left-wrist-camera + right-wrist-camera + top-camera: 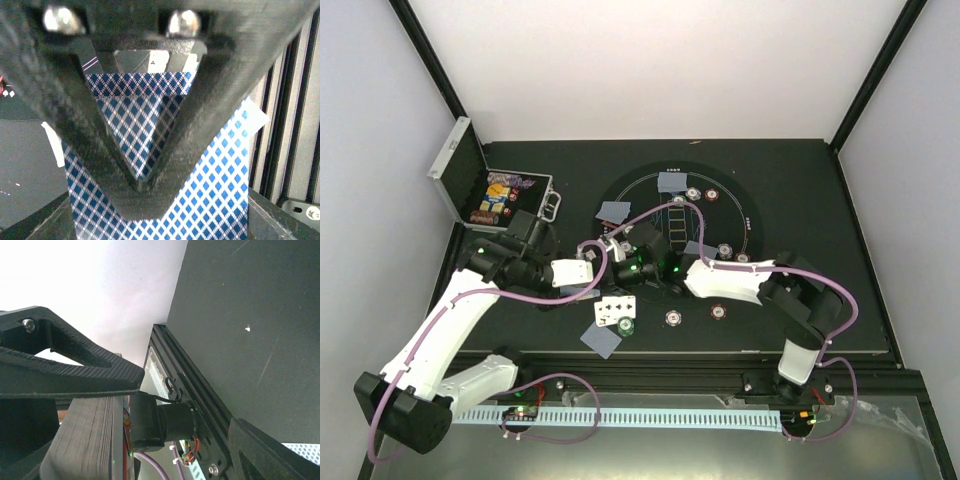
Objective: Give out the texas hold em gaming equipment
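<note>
Closest to the lens in the left wrist view: left pincer pinched down to a point on playing cards with blue-diamond backs, one fanned a little past the other. Reads as the undealt stock. Next, the top view: right pincer close against the left one over the left side of the round mat; too dark there to tell its gap. Already laid out on the mat: face-down cards at its far edge, far-left side and near edge, a face-up card near the near edge, and poker chips in ones and twos round the ring. Still stocked with chips: silver case, lid up, at the far-left corner of the table. Judged roughly midway, with cards and chips left to share out. Last, the right wrist view: two ribbed fingers, one against a pale wall, a thick stack of cards seen edge-on, spread wide.
</note>
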